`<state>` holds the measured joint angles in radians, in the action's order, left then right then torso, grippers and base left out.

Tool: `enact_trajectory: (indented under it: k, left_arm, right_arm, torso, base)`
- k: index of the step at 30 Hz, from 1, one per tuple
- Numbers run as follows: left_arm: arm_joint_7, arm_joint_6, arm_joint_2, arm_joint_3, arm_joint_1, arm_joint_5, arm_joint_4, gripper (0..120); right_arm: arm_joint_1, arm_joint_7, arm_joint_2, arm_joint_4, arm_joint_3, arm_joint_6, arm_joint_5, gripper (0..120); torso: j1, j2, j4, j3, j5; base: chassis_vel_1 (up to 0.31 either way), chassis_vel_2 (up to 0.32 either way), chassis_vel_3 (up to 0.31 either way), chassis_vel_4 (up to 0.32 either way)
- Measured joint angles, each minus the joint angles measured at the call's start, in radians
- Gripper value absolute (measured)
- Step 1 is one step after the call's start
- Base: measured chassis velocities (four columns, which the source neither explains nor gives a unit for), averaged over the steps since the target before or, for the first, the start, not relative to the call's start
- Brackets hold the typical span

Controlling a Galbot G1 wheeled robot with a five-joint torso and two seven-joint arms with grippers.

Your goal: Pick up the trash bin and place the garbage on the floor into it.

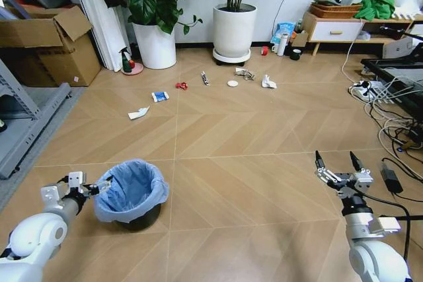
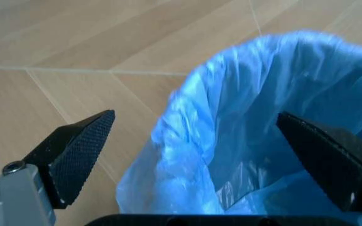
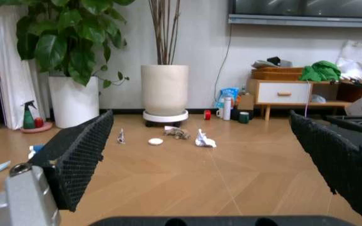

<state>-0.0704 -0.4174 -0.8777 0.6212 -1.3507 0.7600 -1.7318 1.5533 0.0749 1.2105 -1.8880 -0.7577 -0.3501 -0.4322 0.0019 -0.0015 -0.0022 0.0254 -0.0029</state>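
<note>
Left claw (image 1: 100, 188) open, straddling trash bin (image 1: 131, 193) rim; right claw (image 1: 336, 160) open, empty; garbage (image 1: 268, 82) far ahead.

Head camera looks down across the floor (image 1: 264, 183); left wrist hovers close above the trash bin (image 2: 282, 132); right wrist faces the far wall low, sharing the garbage (image 3: 204, 140).

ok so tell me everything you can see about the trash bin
The trash bin is small, round and black, lined with a crinkled light-blue plastic bag that folds over the rim and hides most of the wall. It stands upright on the wooden floor, near the robot on its left side, and what shows of its inside looks empty. The left gripper is open at the rim, one finger outside the bag and the other over the opening; it has not closed on it.
</note>
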Motion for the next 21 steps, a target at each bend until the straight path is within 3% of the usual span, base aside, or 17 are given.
enact_trajectory:
  k: [10,16,18,20,21]
  left_arm:
    - [-0.001,-0.003,-0.031,-0.072,0.075,-0.052,0.104,95]
    - [-0.001,-0.001,-0.026,-0.066,0.073,-0.068,0.125,77]
    - [0.002,-0.004,-0.016,-0.055,0.061,-0.06,0.122,63]
    - [0.002,-0.004,-0.015,-0.053,0.058,-0.057,0.119,61]
    - [0.002,-0.005,-0.013,-0.046,0.052,-0.049,0.109,54]
  right_arm:
    - [0.015,-0.002,0.003,-0.005,-0.008,0.001,0.003,100]
    - [0.02,-0.003,0.0,-0.013,-0.013,0.002,0.003,100]
    - [0.022,-0.003,-0.001,-0.017,-0.015,0.002,0.002,100]
    - [0.022,-0.004,-0.001,-0.018,-0.016,0.002,0.002,100]
    - [0.022,-0.004,0.0,-0.022,-0.016,0.002,0.001,100]
  torso:
    - [0.0,0.0,-0.0003,0.0,0.0]
    - [0.0,0.0,0.0002,0.0,-0.0001]
    - [0.0,0.0,0.0,0.0,-0.0005]
    - [0.0,0.0,0.0,0.0,-0.0006]
    - [0.0,0.0,-0.0001,0.0,-0.0007]
  base:
    - [0.0,0.0,0.0,0.0]
    - [0.0,0.0,0.0,0.0]
    - [0.0,0.0,0.0,0.0]
    - [0.0,0.0,0.0,0.0]
    - [0.0,0.0,0.0,0.0]
